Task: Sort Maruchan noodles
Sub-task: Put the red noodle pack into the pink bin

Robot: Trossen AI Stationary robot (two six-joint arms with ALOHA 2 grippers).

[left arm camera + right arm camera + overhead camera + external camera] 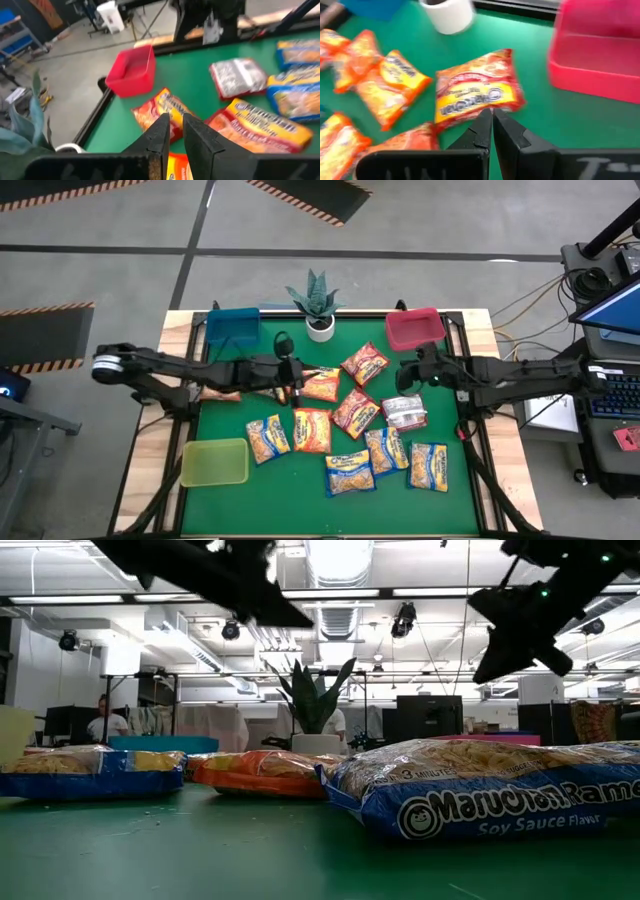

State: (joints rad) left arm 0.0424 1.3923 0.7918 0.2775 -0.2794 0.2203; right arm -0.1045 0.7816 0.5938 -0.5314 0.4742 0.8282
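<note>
The right end effector [491, 131] hangs closed and empty above the green counter [300, 490], just short of a red noodle packet [479, 96] that lies flat beside the red bin [600, 55]; to lift that packet cleanly, the fingers would likely need to open, come down over one crimped edge, and pinch there rather than across the puffed middle, then carry it the short way to the bin. Behind it, the right arm [520, 375] reaches in level from the counter's right side, wrist pointing toward the centre. The left end effector [172, 142], its fingers nearly shut with only a thin gap and nothing visibly between them, hovers over orange packets [321, 384] near the potted plant [318, 305], with the left arm [170, 368] stretched in from the left edge. The remaining noodle packets [350, 472], orange, red, blue-edged yellow and one silvery packet [405, 412], lie scattered and unsorted across the counter's middle, while the blue bin [232, 326] and yellow-green bin [214, 462] appear empty.
</note>
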